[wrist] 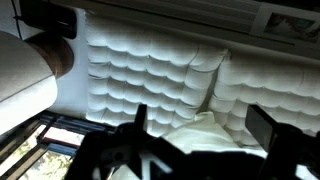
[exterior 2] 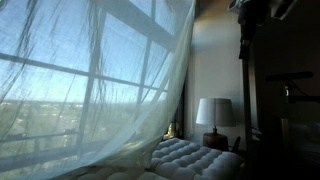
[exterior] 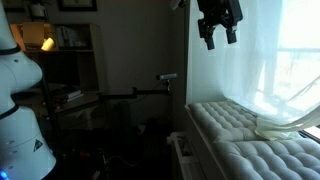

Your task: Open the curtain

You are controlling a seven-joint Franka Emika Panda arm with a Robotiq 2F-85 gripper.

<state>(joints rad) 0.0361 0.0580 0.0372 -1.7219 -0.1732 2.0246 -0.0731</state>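
Expect the curtain to handle light, soft and sheer; pinch a fold near its edge. The gripper stands wide, empty

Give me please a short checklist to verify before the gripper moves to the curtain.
1. Gripper open: ok.
2. Jaws empty: ok.
3. Gripper touching the curtain: cannot tell; it hangs high, near the fabric's edge.
4. Gripper clear of the cushion: ok, high above it.
5. Curtain opened: not ok, it hangs spread wide.
6. Lamp out of the way: cannot tell.
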